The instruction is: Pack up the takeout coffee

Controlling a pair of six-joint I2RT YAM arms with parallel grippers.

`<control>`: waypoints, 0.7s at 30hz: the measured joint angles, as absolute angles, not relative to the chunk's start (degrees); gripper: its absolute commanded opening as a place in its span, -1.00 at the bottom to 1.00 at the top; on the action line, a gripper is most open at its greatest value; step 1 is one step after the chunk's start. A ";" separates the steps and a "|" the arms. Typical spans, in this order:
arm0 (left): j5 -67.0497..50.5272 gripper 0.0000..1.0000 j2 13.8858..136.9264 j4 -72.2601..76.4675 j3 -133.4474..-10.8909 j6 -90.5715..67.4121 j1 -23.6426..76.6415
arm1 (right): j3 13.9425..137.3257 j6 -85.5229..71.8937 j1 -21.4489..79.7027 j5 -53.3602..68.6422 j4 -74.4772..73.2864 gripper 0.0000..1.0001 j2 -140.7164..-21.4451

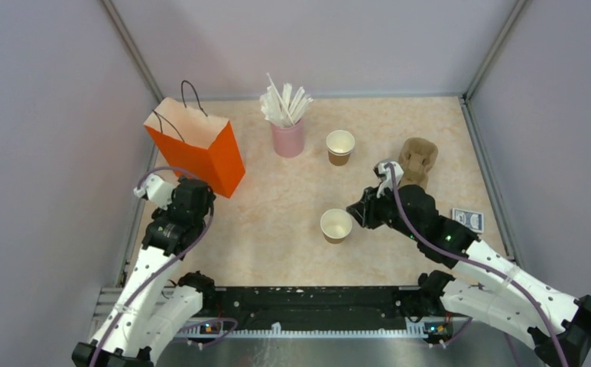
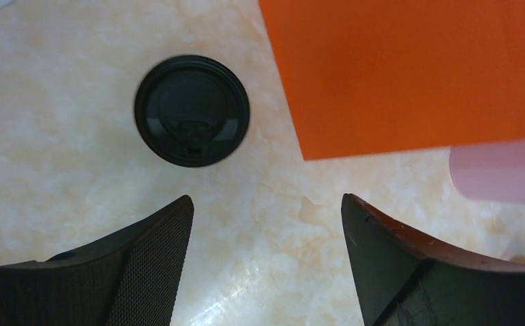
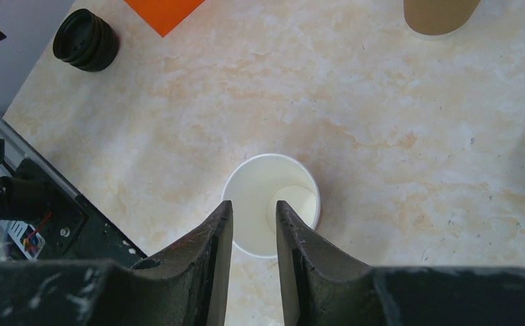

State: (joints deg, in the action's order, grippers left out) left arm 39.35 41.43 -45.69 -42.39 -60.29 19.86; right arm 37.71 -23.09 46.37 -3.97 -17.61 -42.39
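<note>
1. By the tabletop's (image 1: 277, 222) left edge: my left gripper (image 2: 266, 198) spread wide over black lid (image 2: 191, 111).
2. Mid-tabletop: right gripper (image 3: 253, 204) narrowly parted over lidless cup (image 3: 266, 180).
3. Lidding, I judge; next, I pinch lid squarely.

The table (image 1: 277, 229) is showing a cream and peach marbled pattern. At upper left, the bag (image 1: 200, 149) is glowing plain orange, with thin black handles. The pink cup (image 1: 287, 140) is carrying white straws (image 1: 284, 103). The upper paper cup (image 1: 340, 147) and the lower paper cup (image 1: 336, 225) are showing brown outside and white inside. The carrier (image 1: 418, 159) is looking tan and the lid (image 2: 191, 111) glossy black. The small box (image 1: 469, 220) at right is wearing a blue pattern. The left tool (image 2: 267, 202) is showing black, with fine mesh on one finger.
</note>
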 measured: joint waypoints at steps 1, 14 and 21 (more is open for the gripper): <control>38.30 0.67 41.41 -45.60 -42.39 -60.12 16.97 | 37.71 -23.09 46.37 -3.73 -17.67 -0.41 -42.39; 38.30 0.94 48.66 -56.42 -46.06 -72.90 4.32 | 38.35 -21.67 46.37 -1.17 -20.53 -0.45 -42.37; 39.18 0.94 52.23 -56.77 -44.31 -76.77 1.54 | 43.00 -19.33 46.39 1.08 -24.80 -0.47 -42.83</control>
State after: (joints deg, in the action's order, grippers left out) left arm 39.18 52.23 -56.77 -44.31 -76.77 1.54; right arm 43.00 -19.33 46.39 1.08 -24.80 -42.83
